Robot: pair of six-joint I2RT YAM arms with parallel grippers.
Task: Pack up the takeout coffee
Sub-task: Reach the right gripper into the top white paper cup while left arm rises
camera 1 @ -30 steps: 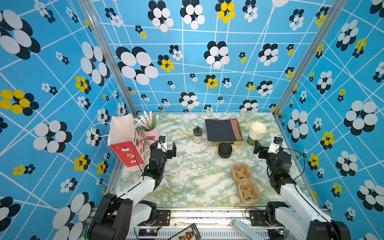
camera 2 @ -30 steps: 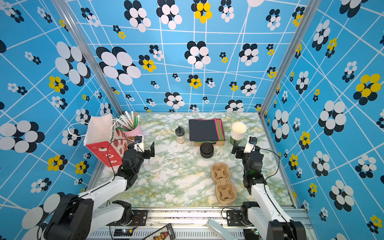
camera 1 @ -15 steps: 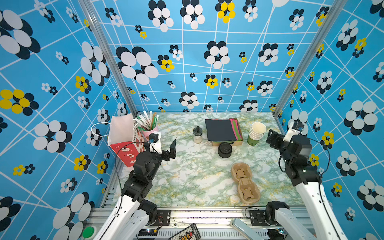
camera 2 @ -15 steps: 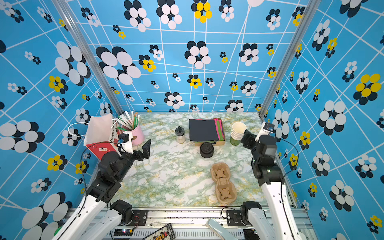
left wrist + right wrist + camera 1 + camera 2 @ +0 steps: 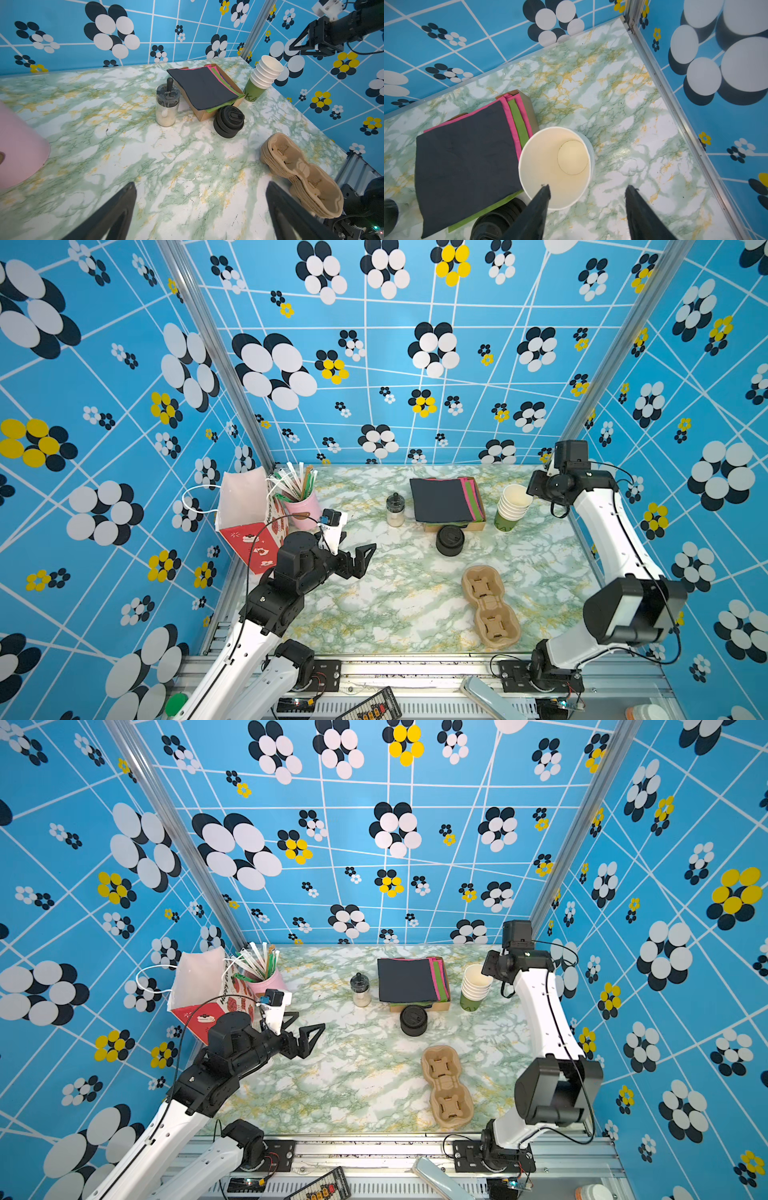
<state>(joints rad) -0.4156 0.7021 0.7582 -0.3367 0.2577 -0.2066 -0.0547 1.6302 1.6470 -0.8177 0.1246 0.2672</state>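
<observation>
No takeout coffee with a lid on shows in any view. A stack of lidless paper cups [image 5: 513, 502] [image 5: 476, 984] [image 5: 554, 166] stands at the back right, beside a squat stack of black lids [image 5: 449, 539] [image 5: 229, 121]. My right gripper [image 5: 534, 489] [image 5: 588, 188] hovers over the cup stack, open. One finger hangs over the top cup's mouth, the other over the table outside it. My left gripper [image 5: 359, 549] [image 5: 200, 185] is wide open above bare table at the left, holding nothing.
A red and white paper bag [image 5: 245, 506] stands at the left edge beside a pink cup of straws [image 5: 301, 506]. A shaker jar [image 5: 395, 510] and a box of napkins [image 5: 444, 499] sit at the back. Pulp cup carriers [image 5: 490, 605] lie front right.
My right arm has risen and swung back to the cup stack, its jaws narrowing. My left arm has lifted and turned toward the table's middle, still open.
</observation>
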